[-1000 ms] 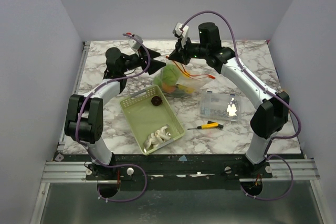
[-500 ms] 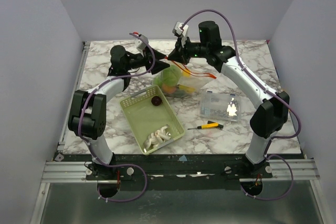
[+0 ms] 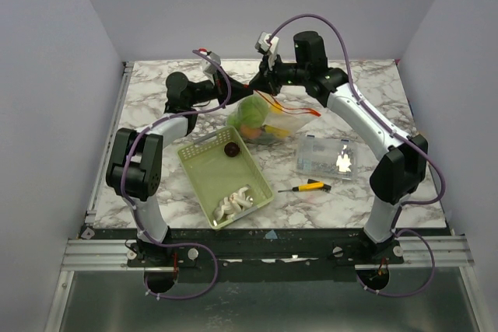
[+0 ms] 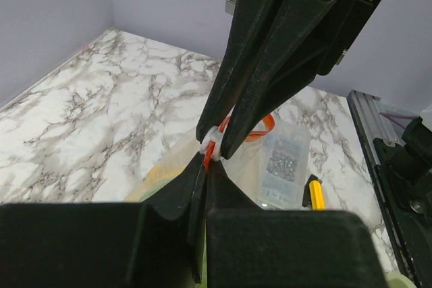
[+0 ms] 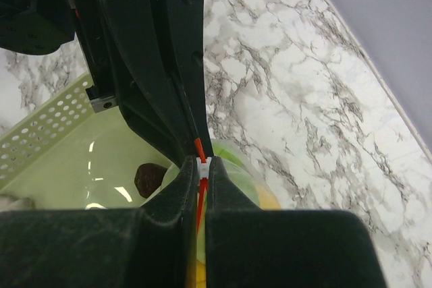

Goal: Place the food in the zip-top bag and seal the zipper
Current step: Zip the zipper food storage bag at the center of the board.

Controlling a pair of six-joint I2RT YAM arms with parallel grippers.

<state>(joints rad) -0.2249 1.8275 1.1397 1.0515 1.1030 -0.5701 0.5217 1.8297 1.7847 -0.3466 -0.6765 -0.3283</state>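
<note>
The left gripper and the right gripper are meeting tip to tip over the far side of the table. Each is pinching the red zipper at the bag's mouth, probably so one can anchor the strip while the other slides along to seal it. The bag is sagging onto the table below them, holding green, orange and yellow food, while a dark purple piece and white pieces are lying in the green basket just beside it.

A pale green mesh basket sits near the marble table's front edge, with a yellow-and-black screwdriver and a clear plastic box toward its right edge.
</note>
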